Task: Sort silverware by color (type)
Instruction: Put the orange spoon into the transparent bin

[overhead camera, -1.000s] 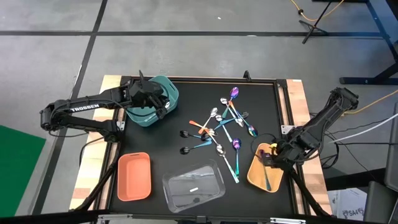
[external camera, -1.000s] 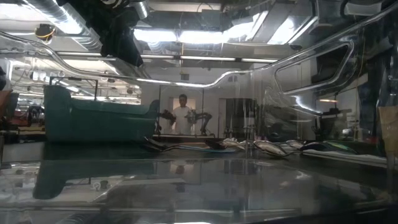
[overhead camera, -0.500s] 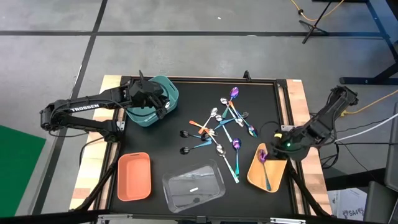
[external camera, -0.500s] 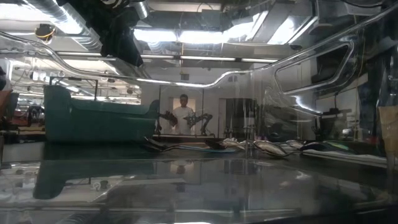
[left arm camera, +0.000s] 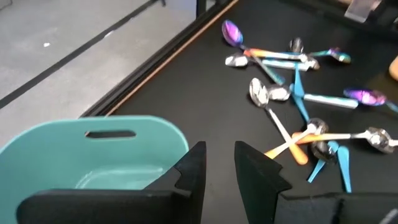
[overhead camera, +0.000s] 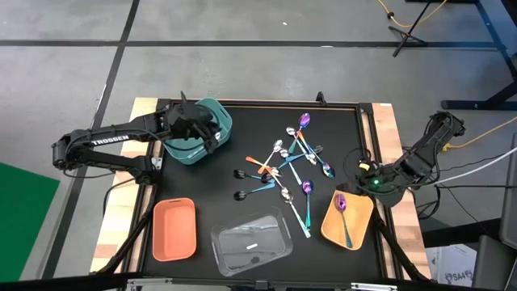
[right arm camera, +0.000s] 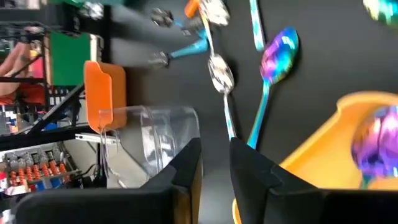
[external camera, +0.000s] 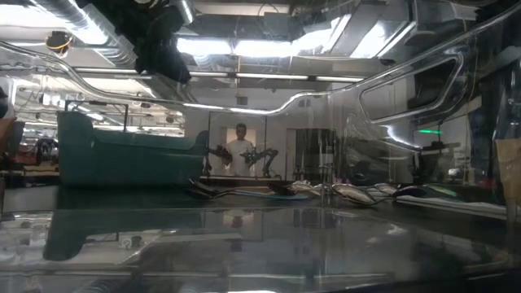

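Silverware (overhead camera: 284,166): thin stiff light spoons, slick; piled mid-table, some crossed; one purple-bowl spoon (overhead camera: 342,212) in yellow bin (overhead camera: 360,210). Grip mid-handle. Left gripper (left arm camera: 219,163) over teal bin (overhead camera: 194,148), right gripper (right arm camera: 214,158) by yellow bin: both nearly closed, holding nothing.

The room is evenly bright from long ceiling lamps (external camera: 269,45). From table height, strong glare runs over the curved clear plastic bin (external camera: 391,98), and the glossy black surface (external camera: 244,244) mirrors it. The iridescent purple spoon bowl (right arm camera: 373,146) looks blurred.
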### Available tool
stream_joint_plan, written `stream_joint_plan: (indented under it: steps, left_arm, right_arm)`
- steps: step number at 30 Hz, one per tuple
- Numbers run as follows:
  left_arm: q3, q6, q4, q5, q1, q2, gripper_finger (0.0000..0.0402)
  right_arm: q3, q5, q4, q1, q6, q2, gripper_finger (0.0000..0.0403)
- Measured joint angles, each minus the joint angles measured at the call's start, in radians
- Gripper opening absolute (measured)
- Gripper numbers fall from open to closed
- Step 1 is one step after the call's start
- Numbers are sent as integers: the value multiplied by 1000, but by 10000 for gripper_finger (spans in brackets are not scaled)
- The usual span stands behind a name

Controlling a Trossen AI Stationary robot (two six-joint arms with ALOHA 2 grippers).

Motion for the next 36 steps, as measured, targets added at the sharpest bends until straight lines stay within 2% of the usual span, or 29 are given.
stream_joint_plan:
  steps: [8,13,16,19,22,26,31,36]
  left_arm:
    - [0,0,114,78,0,0,78]
    - [0,3,150,83,-2,0,78]
    - [0,40,180,86,-17,10,78]
    - [0,99,242,152,-39,38,78]
    - [0,179,344,244,-64,83,78]
    - [0,286,511,353,-95,158,78]
    - [0,325,708,383,-118,250,78]
    - [0,325,766,420,-119,318,102]
  right_arm:
    - [0,184,0,0,-167,0,72]
    - [0,273,0,0,-294,0,72]
    - [0,338,0,0,-373,0,72]
    - [1,386,0,0,-438,0,72]
    - [1,401,-1,-12,-489,0,72]
    - [1,406,0,-86,-570,0,72]
    - [1,388,1,-226,-700,2,72]
    - [1,311,8,-355,-813,3,72]
